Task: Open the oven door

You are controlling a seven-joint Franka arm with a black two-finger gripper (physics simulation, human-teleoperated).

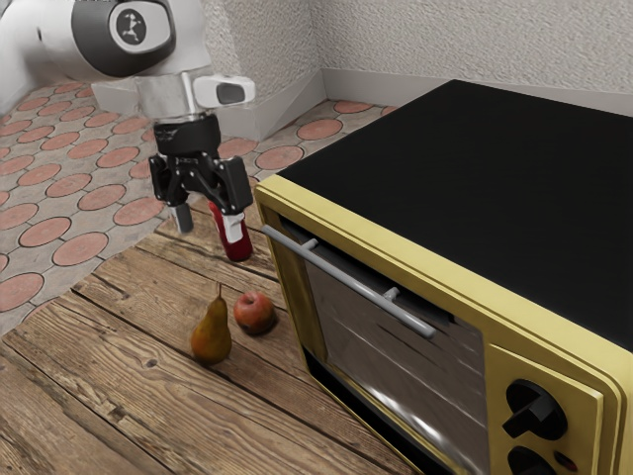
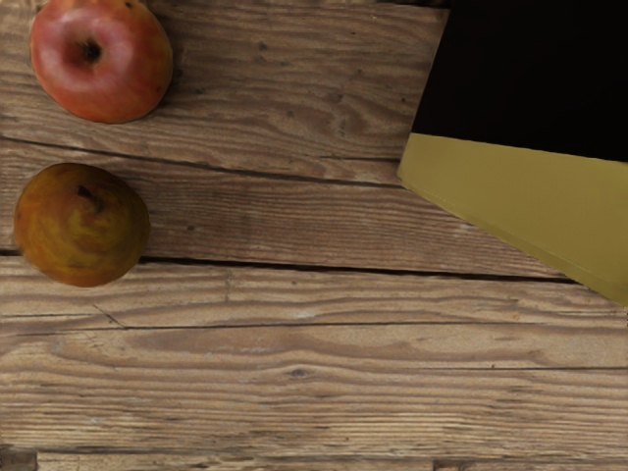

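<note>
My gripper (image 1: 208, 224) stands open in the exterior view, pointing down over the table, with its two fingertips well apart. It is off the left end of the yellow and black oven (image 1: 475, 188), clear of the grey bar handle (image 1: 346, 278). The oven door (image 1: 391, 346) is closed, its glass lying flush in the yellow frame below the handle. In the wrist view, a corner of the oven (image 2: 525, 191) shows its yellow front edge and black top; the handle cannot be made out there.
A pear (image 1: 211, 334) and an apple (image 1: 254, 312) sit on the wooden table (image 1: 109, 366) before the oven's left end. Behind one finger is a red can (image 1: 235, 245). Black knobs (image 1: 535, 409) are right of the door. The wrist view has the apple (image 2: 101, 59) and pear (image 2: 82, 226).
</note>
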